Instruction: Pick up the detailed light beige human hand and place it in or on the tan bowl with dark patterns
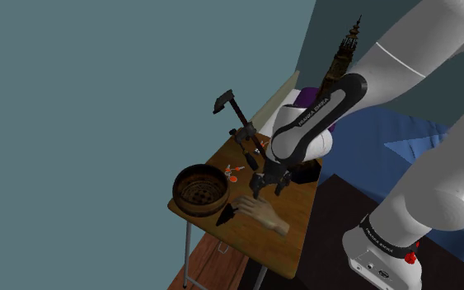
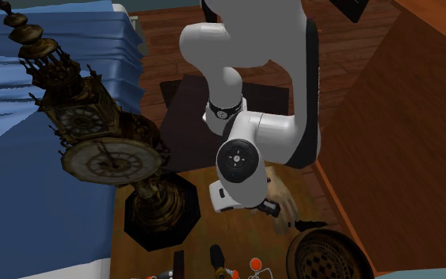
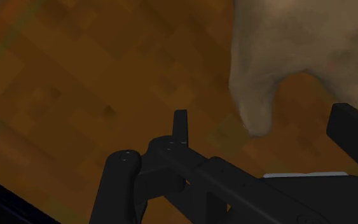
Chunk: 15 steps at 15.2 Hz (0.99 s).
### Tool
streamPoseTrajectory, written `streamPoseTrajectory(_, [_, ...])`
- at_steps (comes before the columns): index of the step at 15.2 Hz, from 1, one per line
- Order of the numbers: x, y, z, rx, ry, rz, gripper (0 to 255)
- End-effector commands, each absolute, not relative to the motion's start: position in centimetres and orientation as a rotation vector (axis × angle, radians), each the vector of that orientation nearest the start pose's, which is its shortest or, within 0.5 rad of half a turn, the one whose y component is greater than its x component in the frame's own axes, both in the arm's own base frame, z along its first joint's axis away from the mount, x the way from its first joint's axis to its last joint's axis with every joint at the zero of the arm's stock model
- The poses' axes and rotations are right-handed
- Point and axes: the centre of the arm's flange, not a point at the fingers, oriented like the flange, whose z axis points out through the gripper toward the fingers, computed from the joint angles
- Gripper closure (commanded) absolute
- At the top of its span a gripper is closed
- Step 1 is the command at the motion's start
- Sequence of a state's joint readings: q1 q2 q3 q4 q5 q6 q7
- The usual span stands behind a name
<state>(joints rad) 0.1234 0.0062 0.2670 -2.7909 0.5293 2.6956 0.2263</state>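
**Item:** pale beige human hand, lying flat on the wooden table.
**Position:** near the tan, dark-patterned bowl, which sits toward the shoulder view's left. The two are apart.
**Adjacent:** a dark pointed object lies just beside the hand, by the bowl's wall.
**Gripper:** the black gripper hangs close over the hand, jaws spread. In the wrist view, one digit lies between the fingers, untouched.
**Lettering:** the arm is marked "FRANKA EMIKA".
**Also present:** an ornate brass clock.
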Motion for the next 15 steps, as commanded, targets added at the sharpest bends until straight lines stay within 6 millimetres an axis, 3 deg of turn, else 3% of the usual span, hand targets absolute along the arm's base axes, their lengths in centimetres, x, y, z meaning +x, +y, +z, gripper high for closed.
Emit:
streamPoseTrajectory(1, [33.76, 12.50, 18.41, -2.933, 0.479, 0.245, 0])
streamPoseTrajectory(2, [33.65, 12.65, 17.60, -2.933, 0.479, 0.245, 0])
streamPoseTrajectory(10, [33.65, 12.65, 17.60, -2.933, 0.479, 0.245, 0])
streamPoseTrajectory(11, [33.64, 12.65, 17.60, -2.933, 0.479, 0.245, 255])
streamPoseTrajectory(15, [33.62, 12.64, 17.59, -2.932, 0.479, 0.245, 255])
